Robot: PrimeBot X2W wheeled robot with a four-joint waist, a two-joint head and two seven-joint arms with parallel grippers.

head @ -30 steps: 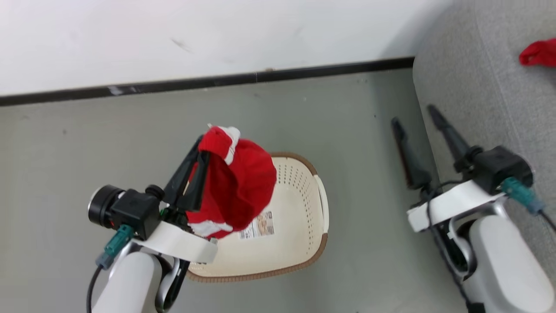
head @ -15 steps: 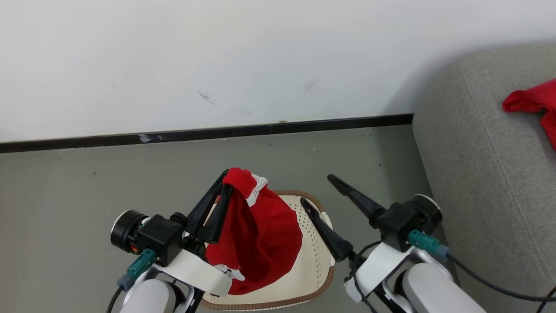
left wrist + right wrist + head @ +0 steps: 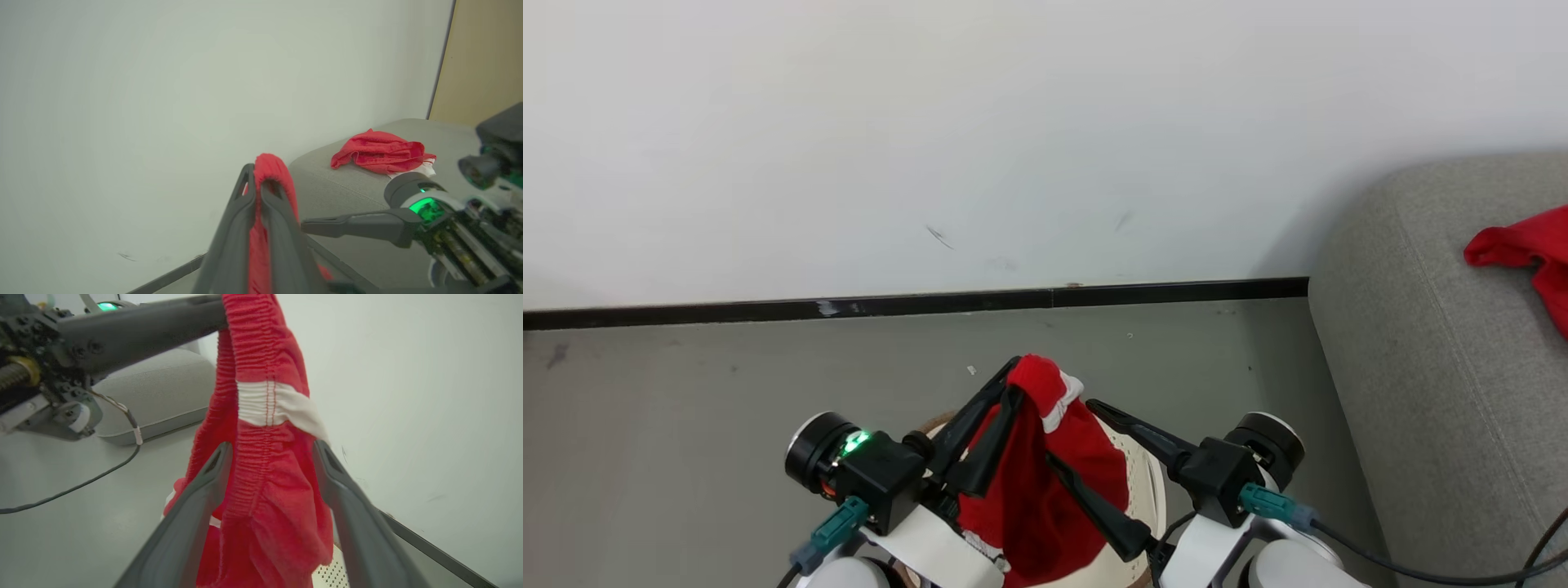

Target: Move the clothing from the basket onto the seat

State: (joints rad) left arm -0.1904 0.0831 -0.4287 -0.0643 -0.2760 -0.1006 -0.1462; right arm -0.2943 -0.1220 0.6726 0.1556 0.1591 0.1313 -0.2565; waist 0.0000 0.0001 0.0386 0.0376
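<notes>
Hanging red garment [image 3: 1045,490] clamped in left tool [image 3: 1014,377], right tool [image 3: 1070,430] apart around it, basket [image 3: 1150,490] beneath, seat [image 3: 1421,367] rightward.

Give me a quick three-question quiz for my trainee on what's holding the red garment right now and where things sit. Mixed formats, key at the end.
1. True or false: the right gripper is clamped shut on the hanging red garment.
2. What pinches that garment's top? A) the left gripper B) the right gripper C) both
3. Fill in: a second red garment lies on the grey ____.
Key: 1 false, its fingers stand open on either side of it. 2 A. 3 seat.
</notes>
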